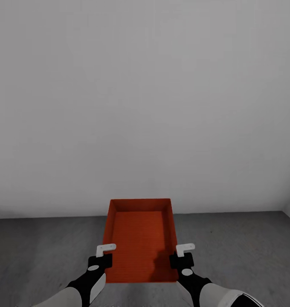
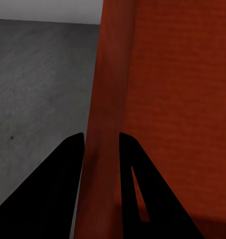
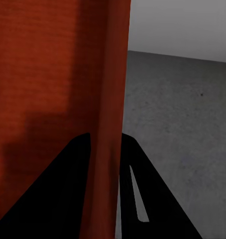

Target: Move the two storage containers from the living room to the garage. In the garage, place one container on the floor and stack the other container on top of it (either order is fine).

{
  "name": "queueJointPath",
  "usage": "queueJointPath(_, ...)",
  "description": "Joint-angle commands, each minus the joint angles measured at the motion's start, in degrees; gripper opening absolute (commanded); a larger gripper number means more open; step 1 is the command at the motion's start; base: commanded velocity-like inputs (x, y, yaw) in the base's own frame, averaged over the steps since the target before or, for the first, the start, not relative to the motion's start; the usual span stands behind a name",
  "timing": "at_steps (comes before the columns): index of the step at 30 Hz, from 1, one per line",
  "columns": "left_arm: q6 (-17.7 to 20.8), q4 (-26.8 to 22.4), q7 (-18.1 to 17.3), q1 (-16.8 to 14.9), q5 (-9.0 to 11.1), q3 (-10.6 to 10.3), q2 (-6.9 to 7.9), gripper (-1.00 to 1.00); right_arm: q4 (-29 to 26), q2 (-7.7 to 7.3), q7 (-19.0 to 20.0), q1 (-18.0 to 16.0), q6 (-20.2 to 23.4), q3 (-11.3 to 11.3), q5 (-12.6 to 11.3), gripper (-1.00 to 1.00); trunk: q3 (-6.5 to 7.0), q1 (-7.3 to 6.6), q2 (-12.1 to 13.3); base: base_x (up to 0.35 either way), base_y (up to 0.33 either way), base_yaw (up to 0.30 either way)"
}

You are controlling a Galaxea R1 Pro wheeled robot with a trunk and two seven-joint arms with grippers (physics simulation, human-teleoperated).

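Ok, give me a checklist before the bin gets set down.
1. Left gripper on the bin wall: ok, a finger on each side.
2. Right gripper on the opposite wall: ok, same grip.
3. Bin level: ok, it looks even in the head view.
4. In the garage: ok, grey concrete floor, pale wall.
5. Floor below the bin free: cannot tell, the bin hides it.
6. Second bin's position: cannot tell.

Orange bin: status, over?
Left gripper and right gripper clamped on side walls. Orange bin held over garage floor. Nothing in the way.
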Motion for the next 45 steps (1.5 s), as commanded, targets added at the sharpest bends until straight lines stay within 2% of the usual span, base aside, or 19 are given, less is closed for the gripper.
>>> queueJointPath(1,-0.3,0.0,0.8,0.0,-0.1,0.5,-0.02,-1.0,-0.7,0.11,-0.2,-0.1,0.1,-1.9,0.2,-1.0,-0.18,0.01,-0.1,0.0,0.0,0.0)
queueJointPath(34,-0.4,0.0,0.7,0.0,-0.2,0.4,-0.02,-1.0,-0.7,0.11,-0.1,-0.1,0.0,-1.9,0.3,-1.0,-3.17,0.01,-0.1,0.0,0.0,0.0)
queueJointPath(45,-0.3,-0.1,0.8,0.0,-0.3,0.4,-0.02,-1.0,-0.7,0.04,-0.2,-0.1,0.0,-1.9,0.2,-1.0,-3.37,0.01,-0.1,0.006,0.0,0.0)
